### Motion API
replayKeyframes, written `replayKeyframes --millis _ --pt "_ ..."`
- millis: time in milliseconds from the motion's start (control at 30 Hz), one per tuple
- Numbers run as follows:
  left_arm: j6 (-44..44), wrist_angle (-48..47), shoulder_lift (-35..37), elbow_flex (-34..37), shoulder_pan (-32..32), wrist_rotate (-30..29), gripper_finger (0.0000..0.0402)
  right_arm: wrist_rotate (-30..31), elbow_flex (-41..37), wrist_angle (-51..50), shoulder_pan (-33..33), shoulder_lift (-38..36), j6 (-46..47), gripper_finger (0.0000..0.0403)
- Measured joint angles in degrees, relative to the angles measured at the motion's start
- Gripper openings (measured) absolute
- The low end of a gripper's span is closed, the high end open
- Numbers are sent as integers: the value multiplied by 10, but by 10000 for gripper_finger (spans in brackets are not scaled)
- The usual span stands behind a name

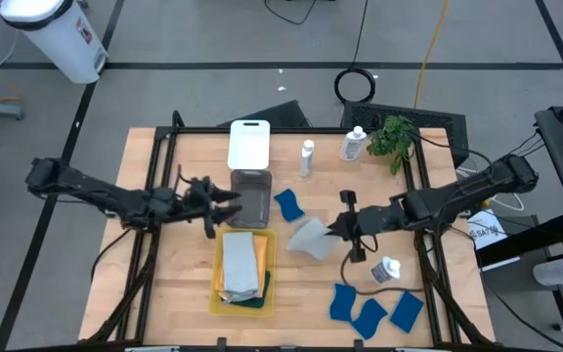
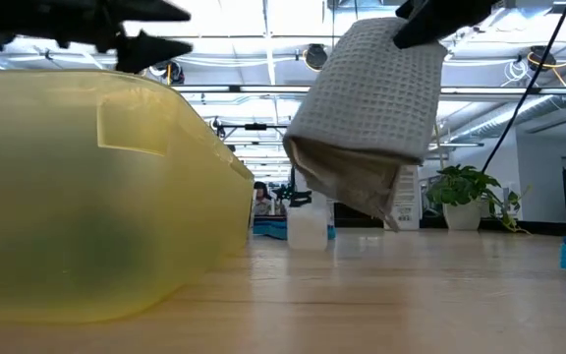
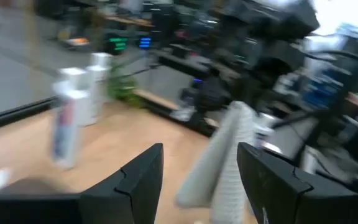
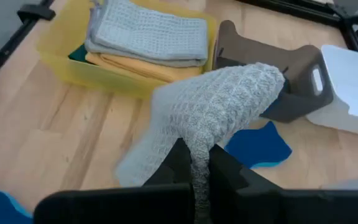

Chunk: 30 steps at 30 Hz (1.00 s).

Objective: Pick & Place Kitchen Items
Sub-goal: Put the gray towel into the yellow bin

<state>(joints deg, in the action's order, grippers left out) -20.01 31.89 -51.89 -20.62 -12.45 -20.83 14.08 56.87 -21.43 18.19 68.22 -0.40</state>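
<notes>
On the near edge of the worktop (image 1: 174, 284) lay three blue sponges (image 1: 369, 311) in a cluster at the right. Just beyond them one white bottle (image 1: 386, 270) stood upright. At the near middle stood the yellow tray (image 1: 273, 256), holding three folded cloths: a pale grey cloth (image 1: 239, 262) on top, an orange cloth (image 4: 145, 67) under it and a dark teal cloth (image 1: 250, 302) at the bottom.

The right gripper (image 1: 343, 228) hung above the worktop just right of the yellow tray, its jaws closed on a fourth cloth, a pale grey waffle cloth (image 1: 310, 238) that drooped from them, clear of the wood in the low view. The left gripper (image 1: 225, 201) hovered at the far end of the yellow tray, beside the grey tray (image 1: 251, 197), its jaws open and holding nothing.

A fourth blue sponge (image 1: 288, 204) lay alone between the grey tray and the hanging cloth. Farther off stood the white tray (image 1: 248, 144), touching the grey tray's far end. Two more white bottles stood upright beyond: a slim bottle (image 1: 307, 157) and a broader bottle (image 1: 354, 144), the latter just beside the green plant (image 1: 395, 137) at the far right corner.
</notes>
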Motion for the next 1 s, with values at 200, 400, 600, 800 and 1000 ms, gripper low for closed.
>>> replayKeyframes --millis 200,400,600,800,1000 --pt "25 38 -148 -91 8 89 210 9 8 1 15 21 -19 1" --pt "34 -24 -266 -225 29 151 210 11 8 -3 18 35 -36 0" --pt "18 -101 -351 -313 45 210 209 52 8 0 51 37 -88 0" --pt "30 -86 -396 -335 55 223 209 84 8 2 87 37 -99 0" --pt "17 -78 -401 -336 58 243 209 84 8 1 95 37 -99 0"
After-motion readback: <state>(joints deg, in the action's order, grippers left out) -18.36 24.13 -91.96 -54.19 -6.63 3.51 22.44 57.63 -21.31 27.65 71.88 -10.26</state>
